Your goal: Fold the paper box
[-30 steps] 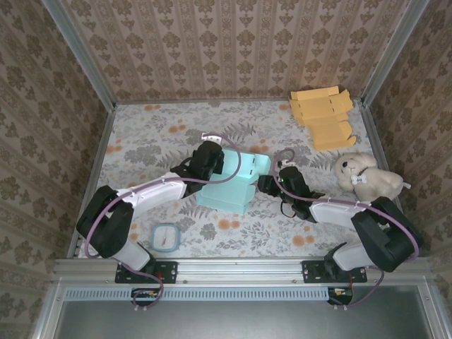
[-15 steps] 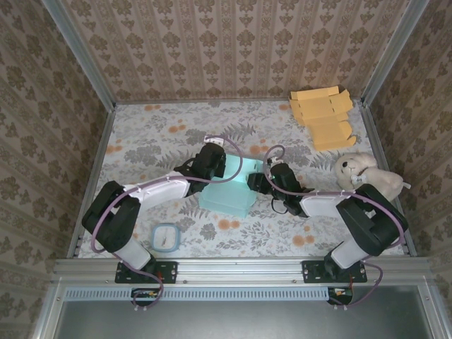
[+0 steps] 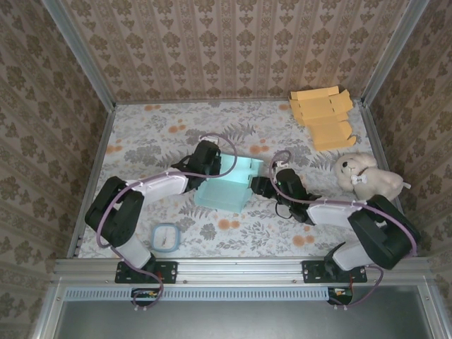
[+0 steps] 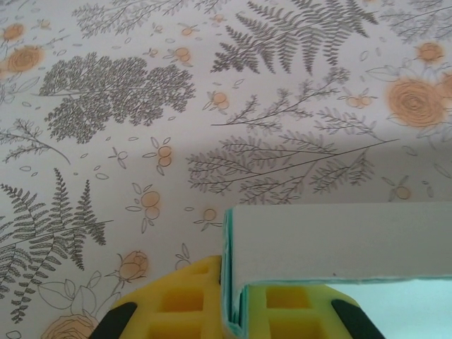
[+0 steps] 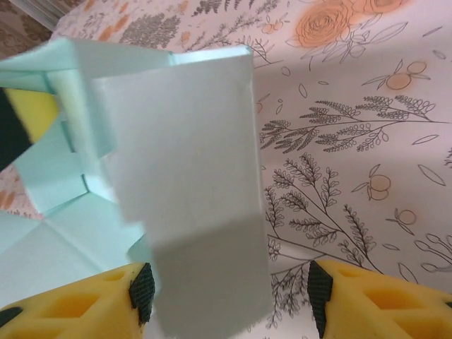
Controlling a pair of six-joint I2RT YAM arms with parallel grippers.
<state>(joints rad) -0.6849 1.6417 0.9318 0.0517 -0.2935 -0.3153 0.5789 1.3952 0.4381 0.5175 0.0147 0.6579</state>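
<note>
Floral table (image 3: 141, 134) under the paper box (image 3: 224, 192), damask-papered walls (image 3: 233, 42) around.

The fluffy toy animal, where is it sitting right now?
In the overhead view, the plush toy lies by the right edge of the table, just on the near side of the flat orange cardboard, well right of the teal paper box.

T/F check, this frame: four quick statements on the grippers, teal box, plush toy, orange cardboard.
1. The left gripper is shut on an edge of the teal box. True.
2. The right gripper is clamped on the plush toy. False: it stands open around the box's flap; the toy lies apart, to its right.
3. The orange cardboard lies at the table's far right corner. True.
4. The teal box sits on the orange cardboard. False: it sits on the table between the grippers.
</note>
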